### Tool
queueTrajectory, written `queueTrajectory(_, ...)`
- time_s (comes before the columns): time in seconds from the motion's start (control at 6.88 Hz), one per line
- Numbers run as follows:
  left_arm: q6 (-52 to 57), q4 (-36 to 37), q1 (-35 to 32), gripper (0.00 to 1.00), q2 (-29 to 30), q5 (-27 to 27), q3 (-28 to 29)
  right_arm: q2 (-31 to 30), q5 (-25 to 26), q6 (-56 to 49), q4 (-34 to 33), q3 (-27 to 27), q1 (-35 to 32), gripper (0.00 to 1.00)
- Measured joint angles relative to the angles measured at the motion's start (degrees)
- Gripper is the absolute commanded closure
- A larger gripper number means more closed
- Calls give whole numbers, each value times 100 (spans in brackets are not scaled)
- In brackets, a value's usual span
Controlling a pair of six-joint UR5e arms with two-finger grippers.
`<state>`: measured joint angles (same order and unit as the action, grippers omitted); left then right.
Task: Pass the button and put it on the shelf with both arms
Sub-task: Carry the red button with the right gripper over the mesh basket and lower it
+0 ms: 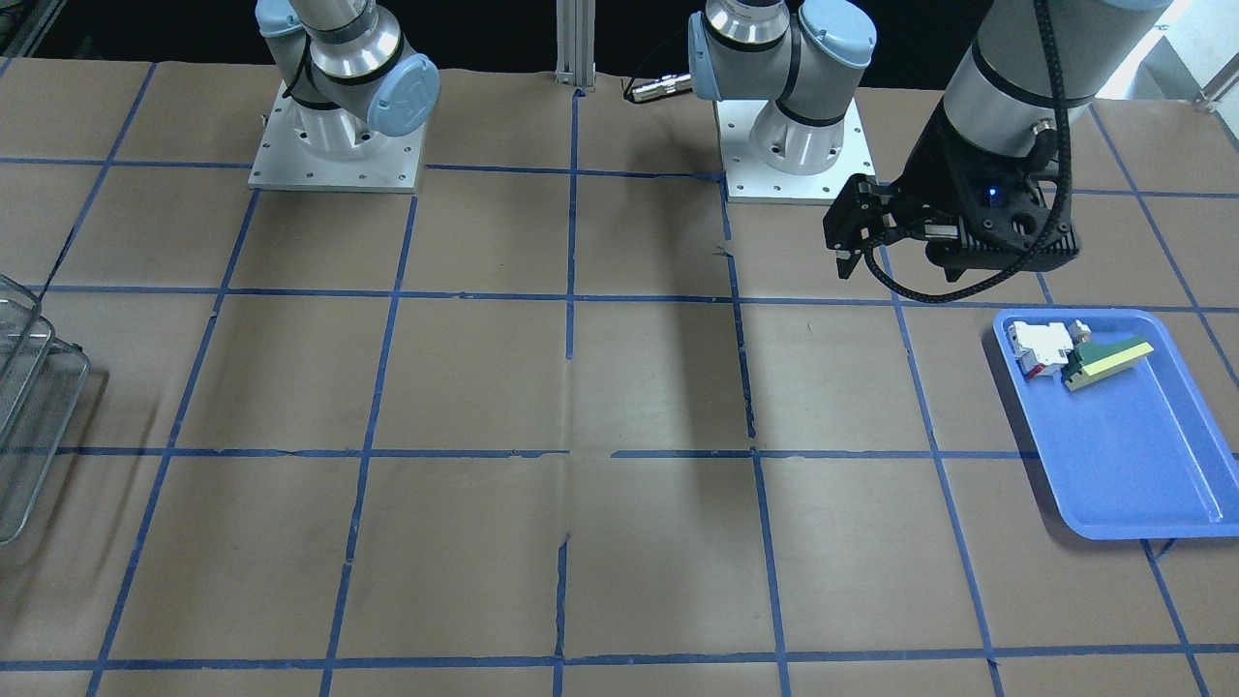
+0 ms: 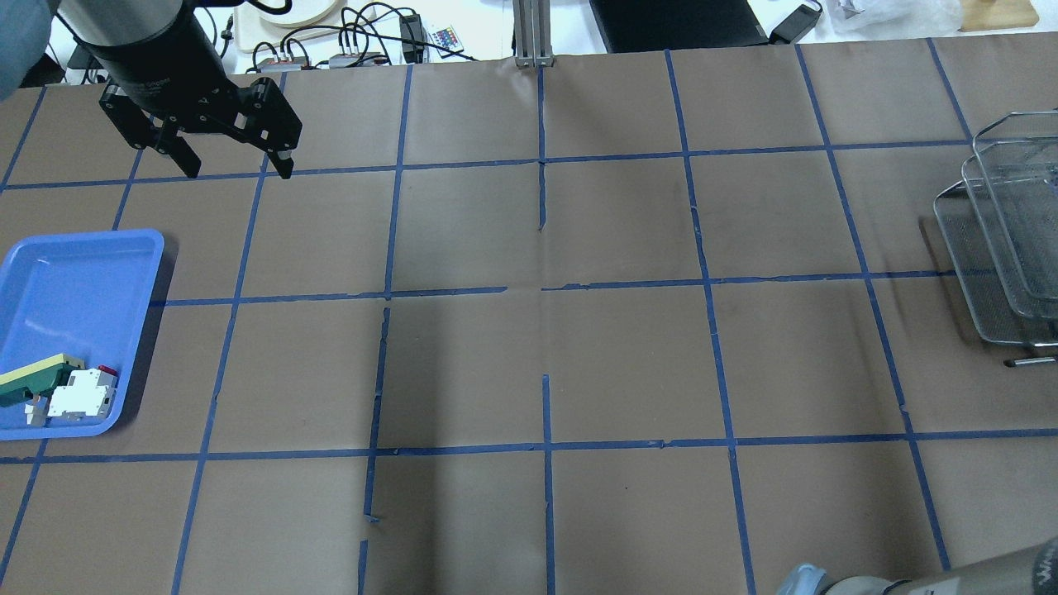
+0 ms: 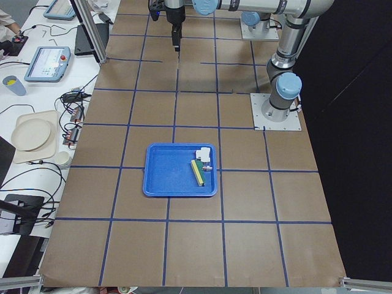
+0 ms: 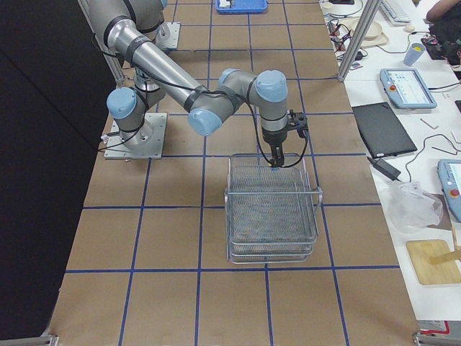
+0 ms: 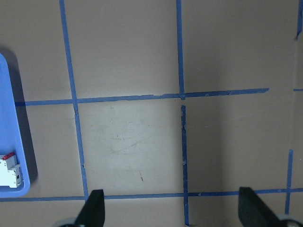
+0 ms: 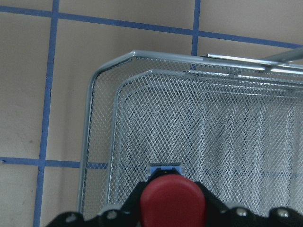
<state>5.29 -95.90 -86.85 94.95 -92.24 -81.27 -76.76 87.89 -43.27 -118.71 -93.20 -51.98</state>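
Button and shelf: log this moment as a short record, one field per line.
button: red cap, clamped in the right gripper
right gripper: shut on the button, over one end of the shelf
left gripper: fingers open, holding nothing, above the table beside the tray
tray: holds a white switch block and a green-and-yellow piece
task state: button not yet released

Taped table bears shelf, blue tray
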Motion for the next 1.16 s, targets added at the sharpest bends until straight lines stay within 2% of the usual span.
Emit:
queueTrajectory(0.29, -46, -23, -4, 0, -22, 74, -6, 12, 15, 1, 67, -35, 81, 59)
queueTrajectory(0.44, -149, -57, -7, 0, -35, 190, -7, 14, 13, 14, 141, -51, 95, 36)
queueTrajectory(0.58, -291, -92, -7, 0, -49, 257, -4, 14, 8, 33, 231, -70, 100, 23)
queueTrajectory(1.02, -649, -121, -10, 0, -58, 297, -4, -7, 70, 38, 430, -75, 109, 1)
queueTrajectory(1.16, -676, -121, -14, 0, -58, 297, -8, -72, 150, 36, 652, -43, 108, 1)
